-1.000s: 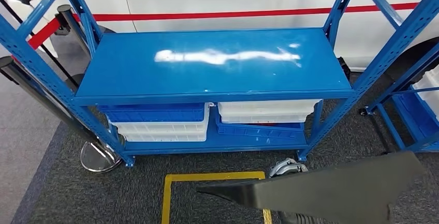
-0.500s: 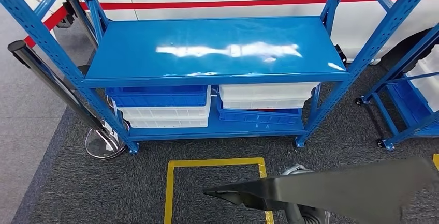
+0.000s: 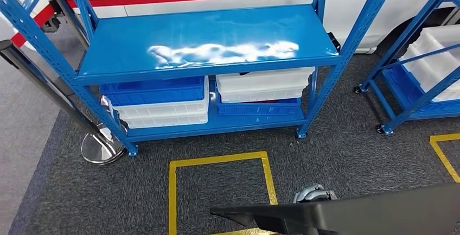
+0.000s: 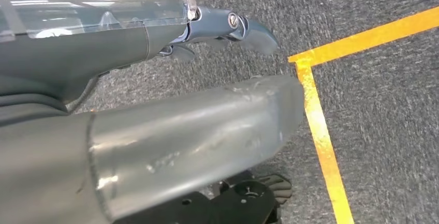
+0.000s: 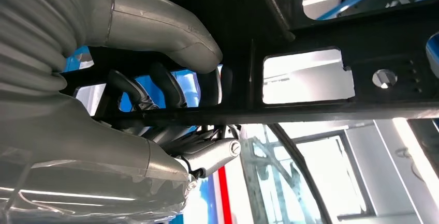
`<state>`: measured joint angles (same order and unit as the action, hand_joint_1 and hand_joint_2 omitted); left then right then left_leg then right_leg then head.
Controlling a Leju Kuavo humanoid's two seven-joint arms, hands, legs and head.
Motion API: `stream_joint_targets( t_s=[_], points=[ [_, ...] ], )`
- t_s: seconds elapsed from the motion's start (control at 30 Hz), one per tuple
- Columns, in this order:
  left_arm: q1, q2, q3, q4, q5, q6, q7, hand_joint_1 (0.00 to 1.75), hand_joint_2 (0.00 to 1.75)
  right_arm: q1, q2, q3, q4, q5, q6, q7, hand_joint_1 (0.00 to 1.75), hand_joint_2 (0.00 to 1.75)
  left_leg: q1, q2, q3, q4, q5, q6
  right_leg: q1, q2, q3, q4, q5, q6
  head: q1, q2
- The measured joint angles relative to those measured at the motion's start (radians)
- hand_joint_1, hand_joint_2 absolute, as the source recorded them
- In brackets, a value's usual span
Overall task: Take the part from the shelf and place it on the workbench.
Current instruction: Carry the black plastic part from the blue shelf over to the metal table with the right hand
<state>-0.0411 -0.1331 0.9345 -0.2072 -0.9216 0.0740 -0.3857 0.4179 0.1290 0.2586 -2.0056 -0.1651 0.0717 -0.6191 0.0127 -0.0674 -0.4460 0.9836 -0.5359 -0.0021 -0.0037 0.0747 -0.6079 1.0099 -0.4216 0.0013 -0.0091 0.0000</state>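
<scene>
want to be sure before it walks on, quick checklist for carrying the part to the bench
1. Right hand holds the black part: ok, fingers wrap its frame.
2. Left hand free: ok, it holds nothing, fingers apart, above the carpet.
3. Part level: ok in the head view.
4. Blue shelf top bare: ok.
5. Workbench position: cannot tell.
6. Yellow floor marking ahead: ok.

Shelf rack (image 3: 206,45) at 12 o'clock, bins (image 3: 163,105) stacked on lower level. Second rack (image 3: 412,83) at 2. Stanchion base (image 3: 100,148) at 10. Floor tape square (image 3: 217,191) bottom centre, part (image 3: 379,213) at 5.
</scene>
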Motion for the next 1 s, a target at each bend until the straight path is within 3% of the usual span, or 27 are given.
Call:
stream_joint_targets(
  t_s=[0.03, 0.1, 0.2, 0.23, 0.27, 0.3, 0.33, 0.4, 0.43, 0.47, 0.53, 0.57, 0.63, 0.7, 0.73, 0.77, 0.8, 0.83, 0.9, 0.97, 1.0],
  points=[
    [0.000, 0.000, 0.004, 0.000, 0.000, 0.002, 0.002, 0.00, 0.00, 0.013, 0.009, -0.013, -0.001, -0.001, 0.016, -0.003, 1.75, 1.75, 0.002, 0.012, -0.001, -0.007, -0.001, 0.005, 0.000, 0.009, -0.004, 0.001, 0.006, 0.007, 0.000, 0.000],
    [0.000, -0.002, 0.012, 0.000, 0.001, 0.003, 0.006, 0.00, 0.00, 0.038, 0.029, -0.043, -0.003, -0.002, 0.050, -0.004, 1.75, 1.75, 0.005, 0.039, -0.007, -0.013, 0.008, 0.020, 0.000, -0.005, -0.023, 0.031, -0.016, 0.017, 0.003, 0.000],
    [0.004, -0.002, 0.021, -0.001, 0.001, 0.006, 0.009, 0.00, 0.00, 0.057, 0.049, -0.083, -0.004, -0.001, 0.074, -0.004, 1.75, 1.75, 0.003, 0.084, -0.020, -0.014, 0.020, 0.032, -0.004, -0.054, -0.094, 0.204, -0.125, 0.026, 0.010, 0.000],
    [0.006, -0.001, 0.023, -0.001, 0.000, 0.007, 0.011, 0.00, 0.00, 0.062, 0.055, -0.094, -0.004, -0.002, 0.080, -0.004, 1.75, 1.75, 0.002, 0.099, -0.024, -0.013, 0.022, 0.032, -0.006, -0.061, -0.112, 0.259, -0.149, 0.030, 0.010, 0.000],
    [0.006, -0.001, 0.026, -0.001, 0.000, 0.009, 0.013, 0.00, 0.00, 0.069, 0.064, -0.105, -0.004, -0.002, 0.088, -0.004, 1.75, 1.75, 0.001, 0.113, -0.027, -0.012, 0.023, 0.031, -0.008, -0.066, -0.113, 0.283, -0.155, 0.032, 0.010, 0.000],
    [0.006, 0.000, 0.029, -0.001, 0.000, 0.011, 0.015, 0.00, 0.00, 0.076, 0.074, -0.119, -0.004, -0.002, 0.097, -0.004, 1.75, 1.75, 0.001, 0.126, -0.028, -0.010, 0.023, 0.030, -0.010, -0.070, -0.095, 0.269, -0.143, 0.033, 0.010, 0.000],
    [0.005, 0.000, 0.033, -0.002, 0.000, 0.011, 0.017, 0.00, 0.00, 0.082, 0.086, -0.133, -0.005, -0.002, 0.109, -0.004, 1.75, 1.75, 0.001, 0.138, -0.029, -0.008, 0.022, 0.028, -0.012, -0.080, -0.058, 0.218, -0.118, 0.032, 0.010, 0.000],
    [0.004, 0.000, 0.039, -0.002, -0.001, 0.012, 0.018, 0.00, 0.00, 0.091, 0.110, -0.159, -0.010, -0.002, 0.133, -0.004, 1.75, 1.75, -0.003, 0.159, -0.026, -0.001, 0.018, 0.020, -0.006, -0.127, 0.027, 0.081, -0.074, 0.024, 0.011, 0.000],
    [0.004, 0.000, 0.041, -0.002, -0.001, 0.011, 0.019, 0.00, 0.00, 0.094, 0.122, -0.172, -0.014, 0.001, 0.148, -0.005, 1.75, 1.75, -0.005, 0.169, -0.026, 0.003, 0.015, 0.015, -0.002, -0.147, 0.052, 0.034, -0.064, 0.017, 0.010, 0.000],
    [0.003, 0.001, 0.043, -0.002, -0.003, 0.011, 0.020, 0.00, 0.00, 0.097, 0.135, -0.184, -0.018, 0.003, 0.162, -0.006, 1.75, 1.75, -0.008, 0.178, -0.025, 0.005, 0.013, 0.009, 0.003, -0.160, 0.062, 0.012, -0.064, 0.010, 0.010, 0.000],
    [-0.001, 0.003, 0.045, -0.003, -0.007, 0.011, 0.022, 0.00, 0.00, 0.106, 0.161, -0.209, -0.025, 0.009, 0.186, -0.007, 1.75, 1.75, -0.011, 0.200, -0.024, 0.005, 0.011, -0.001, 0.006, -0.144, 0.055, 0.007, -0.064, -0.003, 0.008, 0.000],
    [-0.003, 0.004, 0.046, -0.004, -0.008, 0.012, 0.023, 0.00, 0.00, 0.110, 0.171, -0.220, -0.028, 0.011, 0.193, -0.008, 1.75, 1.75, -0.009, 0.195, -0.024, 0.009, 0.005, -0.007, 0.004, -0.132, 0.053, 0.004, -0.060, -0.009, 0.007, 0.000],
    [-0.004, 0.006, 0.046, -0.006, -0.011, 0.012, 0.023, 0.00, 0.00, 0.114, 0.188, -0.236, -0.033, 0.012, 0.199, -0.009, 1.75, 1.75, -0.003, 0.147, -0.045, 0.061, -0.035, -0.017, -0.001, -0.110, 0.050, -0.003, -0.052, -0.024, 0.005, 0.000],
    [-0.001, 0.007, 0.046, -0.006, -0.019, 0.012, 0.025, 0.00, 0.00, 0.115, 0.200, -0.243, -0.038, 0.015, 0.203, -0.011, 1.75, 1.75, 0.001, 0.090, -0.103, 0.187, -0.102, -0.022, -0.002, -0.085, 0.045, -0.004, -0.048, -0.032, 0.001, 0.000],
    [0.002, 0.007, 0.046, -0.006, -0.022, 0.012, 0.027, 0.00, 0.00, 0.117, 0.204, -0.246, -0.039, 0.018, 0.205, -0.012, 1.75, 1.75, 0.001, 0.080, -0.133, 0.252, -0.125, -0.023, -0.002, -0.071, 0.044, -0.003, -0.048, -0.034, 0.001, 0.000],
    [0.004, 0.008, 0.046, -0.006, -0.026, 0.012, 0.029, 0.00, 0.00, 0.119, 0.207, -0.248, -0.040, 0.023, 0.205, -0.014, 1.75, 1.75, 0.001, 0.076, -0.153, 0.292, -0.129, -0.024, -0.002, -0.056, 0.043, -0.001, -0.047, -0.034, 0.002, 0.000],
    [0.004, 0.009, 0.046, -0.006, -0.028, 0.012, 0.031, 0.00, 0.00, 0.120, 0.209, -0.250, -0.041, 0.027, 0.205, -0.016, 1.75, 1.75, 0.002, 0.074, -0.157, 0.293, -0.113, -0.024, -0.002, -0.041, 0.043, 0.001, -0.047, -0.034, 0.002, 0.000],
    [0.004, 0.009, 0.046, -0.006, -0.030, 0.011, 0.034, 0.00, 0.00, 0.122, 0.211, -0.252, -0.041, 0.031, 0.204, -0.018, 1.75, 1.75, 0.003, 0.069, -0.143, 0.254, -0.078, -0.024, -0.002, -0.026, 0.044, 0.005, -0.048, -0.032, 0.002, 0.000],
    [0.005, 0.011, 0.046, -0.006, -0.034, 0.011, 0.038, 0.00, 0.00, 0.123, 0.214, -0.255, -0.041, 0.039, 0.199, -0.022, 1.75, 1.75, 0.007, 0.032, -0.093, 0.126, -0.006, -0.022, -0.002, 0.003, 0.041, 0.017, -0.052, -0.026, 0.001, 0.000],
    [0.006, 0.013, 0.047, -0.006, -0.039, 0.010, 0.041, 0.00, 0.00, 0.124, 0.218, -0.255, -0.041, 0.051, 0.192, -0.027, 1.75, 1.75, 0.010, -0.007, -0.066, 0.052, 0.015, -0.017, -0.002, 0.028, 0.030, 0.027, -0.051, -0.014, 0.002, 0.000],
    [0.006, 0.013, 0.047, -0.006, -0.040, 0.008, 0.042, 0.00, 0.00, 0.126, 0.219, -0.255, -0.041, 0.058, 0.187, -0.030, 1.75, 1.75, 0.009, -0.012, -0.064, 0.046, 0.012, -0.013, -0.003, 0.040, 0.023, 0.029, -0.048, -0.006, 0.003, 0.000]
  ],
)
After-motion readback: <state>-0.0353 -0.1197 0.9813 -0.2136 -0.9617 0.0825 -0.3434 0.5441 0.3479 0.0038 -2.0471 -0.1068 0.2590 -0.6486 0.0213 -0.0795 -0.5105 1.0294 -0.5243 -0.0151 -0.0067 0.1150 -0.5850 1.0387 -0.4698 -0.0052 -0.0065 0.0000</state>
